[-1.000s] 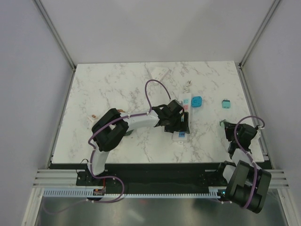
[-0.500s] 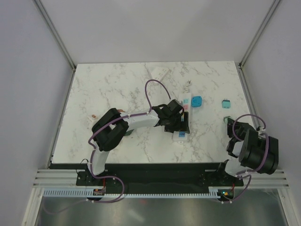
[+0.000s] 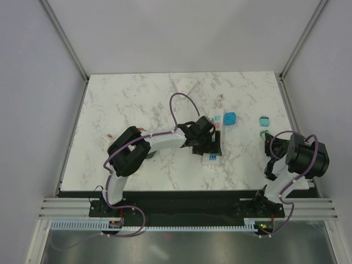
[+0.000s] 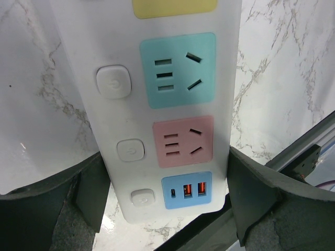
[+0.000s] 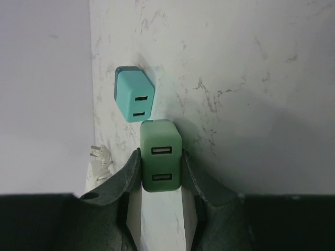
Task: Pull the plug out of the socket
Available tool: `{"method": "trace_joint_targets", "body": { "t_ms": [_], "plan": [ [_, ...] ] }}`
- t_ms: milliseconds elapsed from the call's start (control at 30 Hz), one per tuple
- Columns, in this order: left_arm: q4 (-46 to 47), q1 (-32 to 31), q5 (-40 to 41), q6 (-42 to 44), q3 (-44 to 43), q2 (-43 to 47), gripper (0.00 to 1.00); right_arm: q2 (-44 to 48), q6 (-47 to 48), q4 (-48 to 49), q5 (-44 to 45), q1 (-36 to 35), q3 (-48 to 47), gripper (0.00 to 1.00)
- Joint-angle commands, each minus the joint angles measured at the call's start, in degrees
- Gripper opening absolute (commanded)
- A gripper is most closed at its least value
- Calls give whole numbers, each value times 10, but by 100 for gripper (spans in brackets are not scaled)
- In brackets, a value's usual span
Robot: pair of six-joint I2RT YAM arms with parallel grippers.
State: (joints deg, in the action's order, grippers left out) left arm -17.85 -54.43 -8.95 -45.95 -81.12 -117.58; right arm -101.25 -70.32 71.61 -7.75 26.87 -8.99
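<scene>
Plug [image 5: 159,157], a green USB charger, is off the strip and clamped in R jaws per R wrist view. It sits just beside a teal charger [image 5: 134,94] near the table's [image 3: 137,104] right edge, well apart from the power strip [image 4: 172,104].

Change over the last sec: R arm swung its elbow up & round and carried the plug a bit further back, toward the teal one. Strip and L arm didn't budge.

L jaws are closed across the strip's near end, pinning it. Teal & pink sockets in that view are empty.

So extraction looks done. What's left, prob., is setting the plug down & letting go. Can't tell if it's touching the table yet.
</scene>
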Motion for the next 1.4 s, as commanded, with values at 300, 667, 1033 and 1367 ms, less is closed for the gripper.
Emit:
{"method": "trace_joint_targets", "body": {
  "t_ms": [300, 667, 1033, 1367],
  "plan": [
    [-70, 0, 17, -2, 24, -53, 2, 112, 41, -147, 5, 2, -3, 75],
    [-69, -1, 16, -5, 25, -51, 2, 317, 134, -471, 35, 4, -57, 79],
    [-69, -4, 17, -6, 24, -49, 2, 327, 310, -669, -73, -26, -218, 84],
    [-69, -5, 15, -7, 37, -45, 2, 250, 356, -630, -253, -137, -262, 97]
  ]
}}
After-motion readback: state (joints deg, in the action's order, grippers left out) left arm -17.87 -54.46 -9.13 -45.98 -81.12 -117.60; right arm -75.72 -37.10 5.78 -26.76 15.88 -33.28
